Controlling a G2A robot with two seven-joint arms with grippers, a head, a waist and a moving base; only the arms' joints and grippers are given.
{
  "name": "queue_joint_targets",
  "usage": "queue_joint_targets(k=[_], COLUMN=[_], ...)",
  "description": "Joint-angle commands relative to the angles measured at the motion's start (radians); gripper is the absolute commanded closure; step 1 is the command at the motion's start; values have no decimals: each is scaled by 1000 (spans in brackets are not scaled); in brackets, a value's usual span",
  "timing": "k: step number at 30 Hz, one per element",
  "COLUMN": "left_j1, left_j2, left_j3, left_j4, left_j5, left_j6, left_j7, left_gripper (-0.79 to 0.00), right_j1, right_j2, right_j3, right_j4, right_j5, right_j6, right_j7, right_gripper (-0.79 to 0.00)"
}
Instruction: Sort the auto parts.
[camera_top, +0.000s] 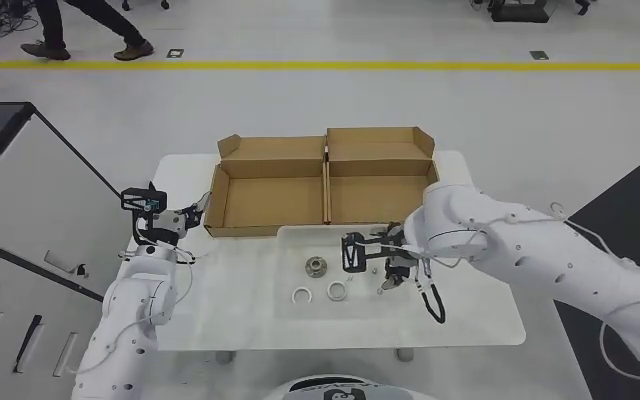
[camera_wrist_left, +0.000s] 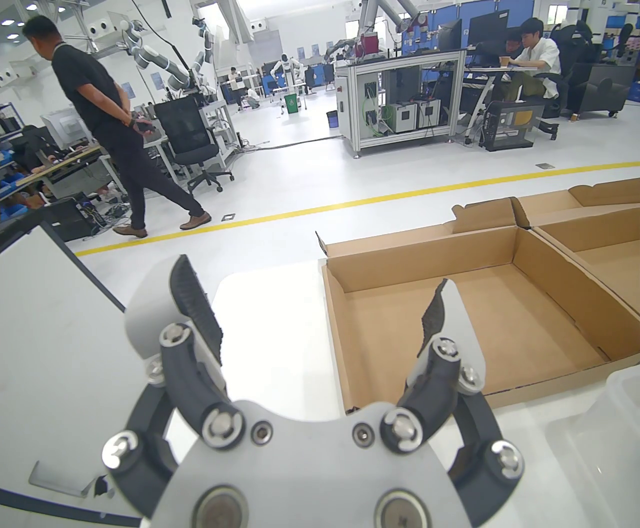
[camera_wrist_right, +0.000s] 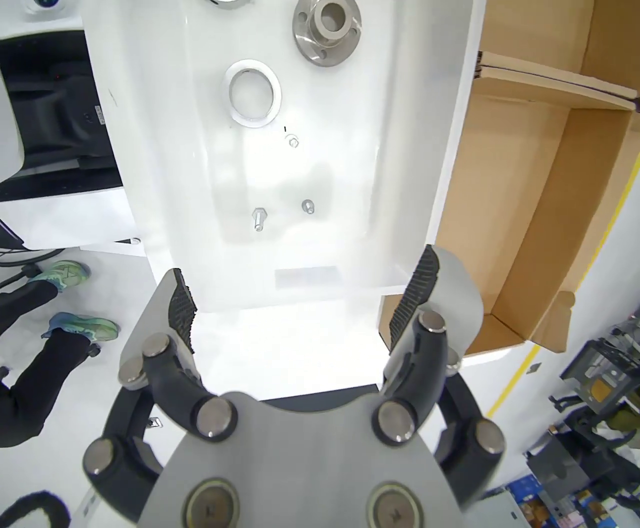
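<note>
Your risk, I'd say, is the small steel bolts (camera_wrist_right: 259, 218) in the shallow white plastic tray (camera_wrist_right: 150, 150) — tiny and free to roll, so wide pads could nudge one aside or pinch it crooked. They lie lower centre in the top view, right of the grey flanged hub (camera_top: 316, 266). Your right gripper (camera_wrist_right: 300, 290) hangs over the tray's end, spread wide, empty; the left gripper (camera_wrist_left: 315, 285), equally wide and empty, sits beside the brown cardboard box (camera_wrist_left: 525, 325).

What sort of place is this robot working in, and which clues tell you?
Probably a robotics lab or test hall: other robot arms in the background, desks with monitors, and a yellow line across the open floor.
</note>
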Motion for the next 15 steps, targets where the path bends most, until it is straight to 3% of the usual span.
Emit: queue_joint_targets(k=[1,15], left_j1=[0,0], left_j2=[0,0], left_j3=[0,0], left_j4=[0,0], left_j5=[0,0], left_j6=[0,0], left_j7=[0,0], left_gripper=[-785,-785], right_j1=[4,56], right_j2=[-7,-64], right_j3=[-21,-154], right_j4=[13,90], right_j5=[-5,-71], right_j6=[-12,-58], right_j7=[-12,-58], right_gripper=[-785,-785])
